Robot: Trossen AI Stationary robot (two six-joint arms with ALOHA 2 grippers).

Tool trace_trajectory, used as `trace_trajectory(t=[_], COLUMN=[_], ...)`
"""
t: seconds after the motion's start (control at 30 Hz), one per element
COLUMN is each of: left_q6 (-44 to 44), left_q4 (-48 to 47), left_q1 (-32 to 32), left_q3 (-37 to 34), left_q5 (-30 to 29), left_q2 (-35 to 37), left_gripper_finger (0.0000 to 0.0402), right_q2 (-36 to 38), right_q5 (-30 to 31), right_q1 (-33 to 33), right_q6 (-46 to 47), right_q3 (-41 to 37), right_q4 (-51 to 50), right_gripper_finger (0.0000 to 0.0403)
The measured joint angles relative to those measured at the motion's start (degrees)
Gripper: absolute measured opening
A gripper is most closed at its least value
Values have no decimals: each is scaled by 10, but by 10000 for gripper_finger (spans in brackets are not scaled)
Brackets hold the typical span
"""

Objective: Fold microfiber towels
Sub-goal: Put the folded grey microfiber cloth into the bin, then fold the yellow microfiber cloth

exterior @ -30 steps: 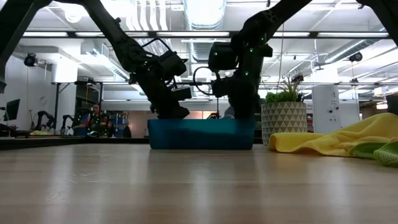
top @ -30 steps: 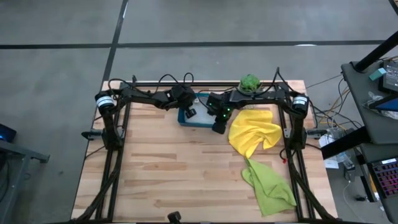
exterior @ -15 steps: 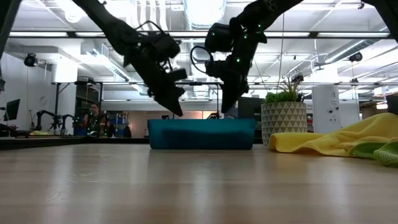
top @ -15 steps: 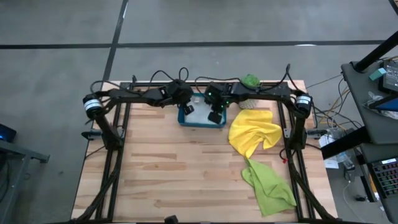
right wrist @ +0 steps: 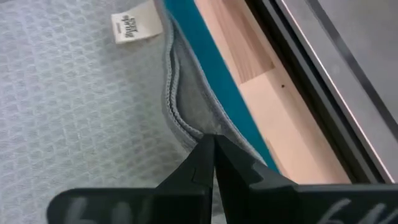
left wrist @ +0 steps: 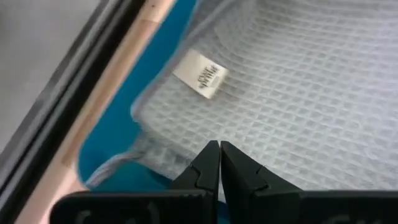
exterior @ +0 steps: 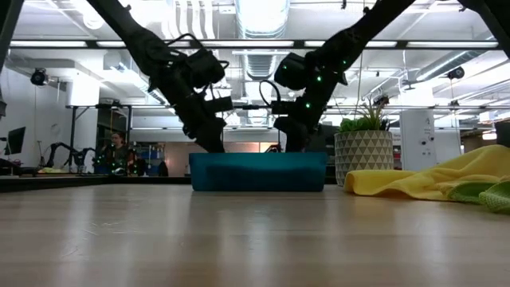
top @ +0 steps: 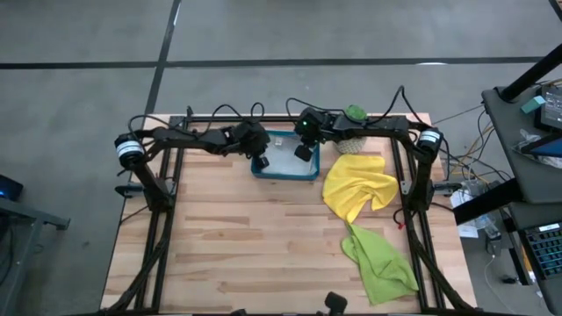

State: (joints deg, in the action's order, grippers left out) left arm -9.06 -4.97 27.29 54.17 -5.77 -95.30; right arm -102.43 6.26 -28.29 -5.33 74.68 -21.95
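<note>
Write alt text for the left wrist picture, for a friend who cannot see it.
The left claw, its two dark fingers pressed together, sits at the edge of a pale grey waffle-weave towel lying in a teal tray. A small white label is sewn near the towel's corner.

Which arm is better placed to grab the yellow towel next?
Right, probably. The right gripper hangs over the teal tray's right end, beside the yellow towel. The left gripper sits at the tray's far end, with the tray between it and the towel.
</note>
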Motion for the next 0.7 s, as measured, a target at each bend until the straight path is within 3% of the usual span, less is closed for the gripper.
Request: trace_trajectory(t=[0.23, 0.53, 0.6, 0.7], left_q6=[27, 50, 60, 83], left_q4=[-22, -21, -15, 25], left_q1=[-21, -154, -187, -232], left_q3=[-1, -77, -100, -135], left_q5=[-24, -20, -20, -19], left_q2=[55, 231, 262, 296], left_gripper_finger=[0, 0, 0, 0], right_q2=[8, 103, 133, 174], right_q5=[-1, -3, -24, -103], right_q1=[1, 69, 91, 123], right_q6=[-8, 0, 16, 80], right_q3=[-10, -67, -82, -108], right_q4=[16, 35, 18, -24], right_gripper_finger=[9, 9, 9, 9])
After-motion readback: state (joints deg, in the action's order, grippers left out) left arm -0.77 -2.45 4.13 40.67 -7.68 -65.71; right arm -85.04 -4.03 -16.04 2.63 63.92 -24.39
